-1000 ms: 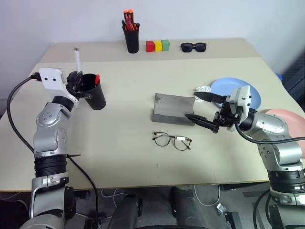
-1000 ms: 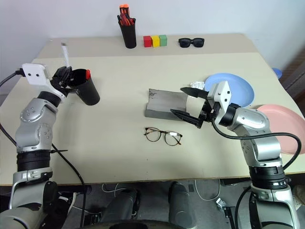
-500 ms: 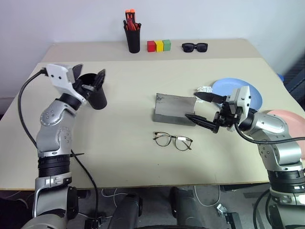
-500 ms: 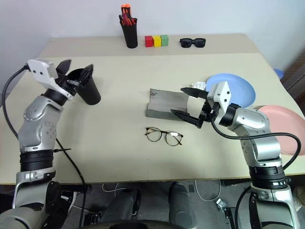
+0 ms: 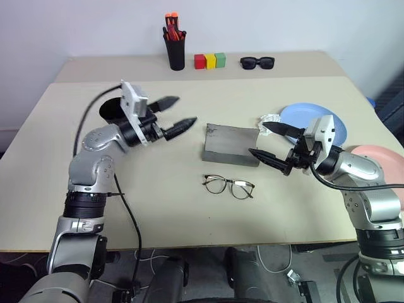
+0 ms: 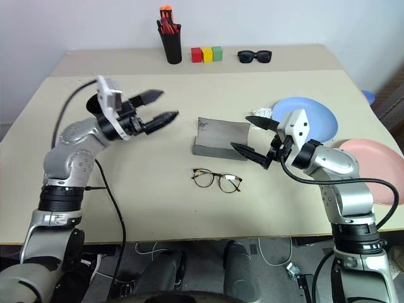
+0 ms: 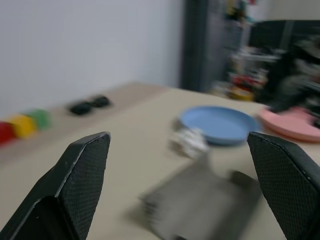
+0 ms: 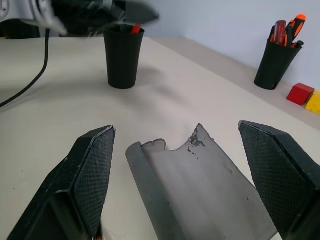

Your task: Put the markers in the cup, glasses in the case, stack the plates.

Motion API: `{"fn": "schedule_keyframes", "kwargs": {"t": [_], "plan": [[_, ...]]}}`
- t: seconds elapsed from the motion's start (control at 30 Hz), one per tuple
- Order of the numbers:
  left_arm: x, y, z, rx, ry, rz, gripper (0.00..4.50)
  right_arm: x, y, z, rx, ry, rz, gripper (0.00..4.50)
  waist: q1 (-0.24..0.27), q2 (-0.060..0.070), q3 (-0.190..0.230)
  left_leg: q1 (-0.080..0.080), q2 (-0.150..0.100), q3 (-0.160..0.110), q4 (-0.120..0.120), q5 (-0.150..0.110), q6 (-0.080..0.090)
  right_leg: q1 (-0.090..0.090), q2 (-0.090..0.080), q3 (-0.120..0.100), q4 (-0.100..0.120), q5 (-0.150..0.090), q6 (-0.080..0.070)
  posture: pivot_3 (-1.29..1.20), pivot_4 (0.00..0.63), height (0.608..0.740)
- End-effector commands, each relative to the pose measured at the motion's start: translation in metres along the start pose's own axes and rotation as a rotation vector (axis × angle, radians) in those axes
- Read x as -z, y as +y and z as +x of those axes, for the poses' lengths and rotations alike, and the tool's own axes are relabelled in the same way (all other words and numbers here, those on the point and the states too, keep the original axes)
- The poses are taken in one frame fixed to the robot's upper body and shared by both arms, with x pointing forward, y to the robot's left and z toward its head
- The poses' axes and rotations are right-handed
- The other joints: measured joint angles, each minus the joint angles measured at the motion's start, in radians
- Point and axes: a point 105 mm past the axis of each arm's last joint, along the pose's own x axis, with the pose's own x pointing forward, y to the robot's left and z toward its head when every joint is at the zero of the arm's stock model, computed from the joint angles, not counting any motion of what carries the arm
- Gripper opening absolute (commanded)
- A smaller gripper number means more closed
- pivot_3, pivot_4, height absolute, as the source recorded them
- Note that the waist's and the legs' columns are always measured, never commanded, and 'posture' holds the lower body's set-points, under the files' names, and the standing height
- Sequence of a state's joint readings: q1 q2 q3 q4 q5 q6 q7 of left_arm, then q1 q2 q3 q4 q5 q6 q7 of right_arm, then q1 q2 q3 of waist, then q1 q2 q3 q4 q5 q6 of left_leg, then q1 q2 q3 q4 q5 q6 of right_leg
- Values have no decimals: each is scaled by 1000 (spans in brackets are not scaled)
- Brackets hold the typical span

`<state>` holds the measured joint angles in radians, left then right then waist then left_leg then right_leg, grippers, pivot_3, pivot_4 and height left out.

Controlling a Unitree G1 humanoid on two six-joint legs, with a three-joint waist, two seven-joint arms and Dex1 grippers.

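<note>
Both sets of jaws stand wide and empty. Those of the left gripper hang above the worktop between the cup and the case, pointing right toward the case. Those of the right gripper sit just off the case's right end, pointing left, one finger over its far corner and one at its near corner.

A red cap shows above the cup's rim in the right wrist view, so at least one of the markers looks to be in the cup; the second I cannot make out.

The case looks like the next thing to handle. The glasses lie flat on the worktop just near of the case, lenses side by side, so their long axis runs left to right, roughly parallel to the case's long side (a slight tilt, the right lens a touch nearer). Whether the temples are folded I cannot tell. The right gripper is clearly the closer one: the glasses lie near and a little left of its fingertips, while the left gripper is farther off, by the case's left end.

The case lies open, its long axis also left to right, its hollow facing up.

The blue plate sits at the right behind the right gripper, and the pink plate further right, unstacked.
</note>
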<state>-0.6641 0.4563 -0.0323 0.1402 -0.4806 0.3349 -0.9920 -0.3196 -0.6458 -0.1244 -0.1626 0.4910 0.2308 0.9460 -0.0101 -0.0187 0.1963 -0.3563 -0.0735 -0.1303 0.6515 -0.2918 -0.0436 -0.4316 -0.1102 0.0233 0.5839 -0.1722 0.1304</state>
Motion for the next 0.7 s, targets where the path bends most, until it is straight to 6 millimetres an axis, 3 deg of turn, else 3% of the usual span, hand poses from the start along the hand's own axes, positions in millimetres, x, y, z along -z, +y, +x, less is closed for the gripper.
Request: {"fn": "schedule_keyframes", "kwargs": {"t": [0.03,0.27,0.53,0.7], "plan": [[11,-2,15,67,110,67,4453,-9,2,2,-5,-26,-45,4037,-1,0,0,0,0,0,0,0,0,0,0,0,0,0,0,0,150,740],[33,-18,38,252,175,49,4453,-7,3,0,15,-20,-44,4037,-2,0,0,0,0,0,-1,0,1,0,0,0,0,0,0,0,150,740],[62,-14,74,308,305,38,4453,-5,4,1,24,-15,-53,4037,-4,0,0,0,0,0,2,-1,2,1,0,0,-1,1,1,0,150,740],[82,-23,79,375,397,39,4453,-4,5,-4,45,-4,-59,4037,-2,0,0,0,0,0,1,-1,2,1,0,0,-2,1,1,0,150,740]]}}
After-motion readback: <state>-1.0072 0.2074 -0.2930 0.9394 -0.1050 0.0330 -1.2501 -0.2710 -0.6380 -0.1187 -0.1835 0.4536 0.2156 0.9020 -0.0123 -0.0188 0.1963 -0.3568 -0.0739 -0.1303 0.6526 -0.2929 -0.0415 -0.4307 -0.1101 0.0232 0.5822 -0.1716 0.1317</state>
